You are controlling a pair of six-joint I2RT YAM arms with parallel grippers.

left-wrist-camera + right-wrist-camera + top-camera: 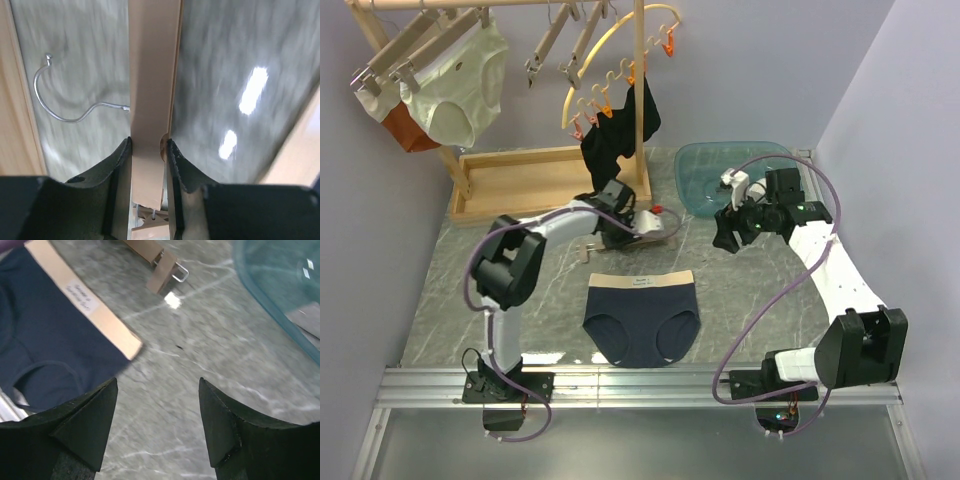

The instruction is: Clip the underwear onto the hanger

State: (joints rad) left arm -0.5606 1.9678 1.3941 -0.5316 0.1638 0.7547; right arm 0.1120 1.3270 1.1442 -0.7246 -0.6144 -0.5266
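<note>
The left hand (148, 145) is clamping the hanger (152, 75) at centre frame in the top view, just above the underwear (641, 318), which is lying flat on the table (440, 300). The right hand (157, 385) is hovering, fingers apart. The smooth bar could twist in so narrow a pinch, putting its clips out of line with the waistband.

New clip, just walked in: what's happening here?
The left tool is shut on the straight light-wood bar hanger, just beyond the dark navy briefs with a tan waistband, which lie flat on the grey marbled table, unclipped. The right tool hangs open above the table, empty.
</note>
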